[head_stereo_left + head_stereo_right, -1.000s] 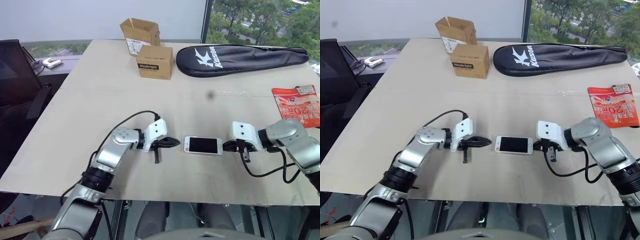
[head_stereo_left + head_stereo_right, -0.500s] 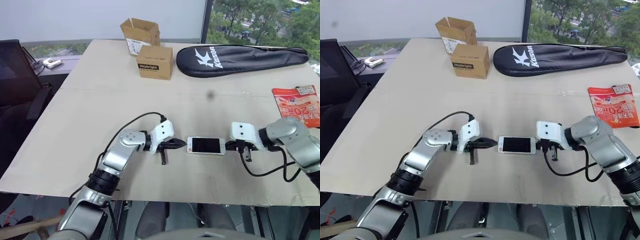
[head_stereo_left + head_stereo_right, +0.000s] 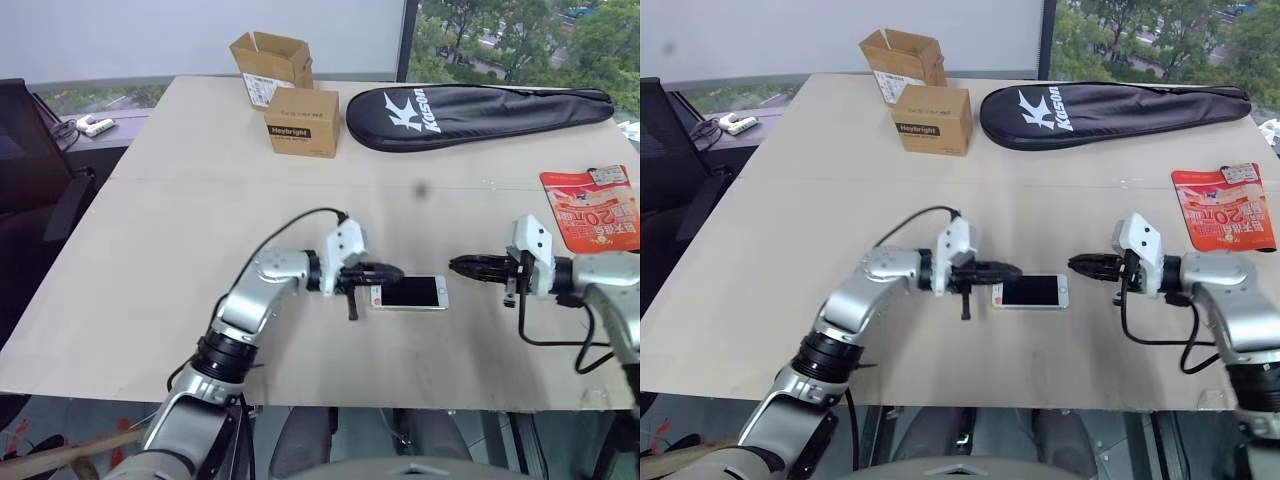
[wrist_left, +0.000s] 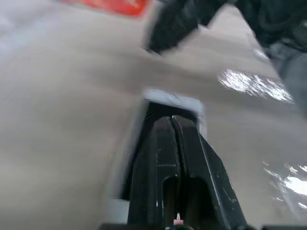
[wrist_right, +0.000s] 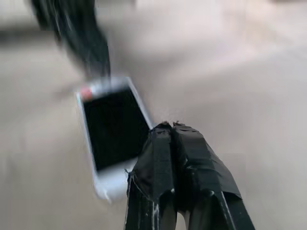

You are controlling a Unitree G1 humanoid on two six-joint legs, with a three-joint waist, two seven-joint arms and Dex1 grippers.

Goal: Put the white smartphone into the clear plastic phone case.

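Observation:
The white smartphone (image 3: pixel 412 292) lies flat, screen up, near the table's front middle. My left gripper (image 3: pixel 396 272) is shut, and its tips reach over the phone's left end; I cannot tell if they touch. In the left wrist view the shut fingers (image 4: pixel 165 143) cover most of the phone (image 4: pixel 172 98). My right gripper (image 3: pixel 456 265) is shut and empty. It hangs above the table just right of the phone, pointing at it across a small gap. The right wrist view has the phone (image 5: pixel 112 129) beyond the shut fingertips (image 5: pixel 165 132). The clear plastic phone case is around the phone.
Two brown cardboard boxes (image 3: pixel 300 121) stand at the back of the table. A black racket bag (image 3: pixel 470 104) lies at the back right and an orange-red packet (image 3: pixel 592 208) at the right edge. The front edge is close below the phone.
My left gripper slid right until its tips came over the phone's left end. My right gripper backed off the phone's right end, rose and turned. The camera shifted slightly.

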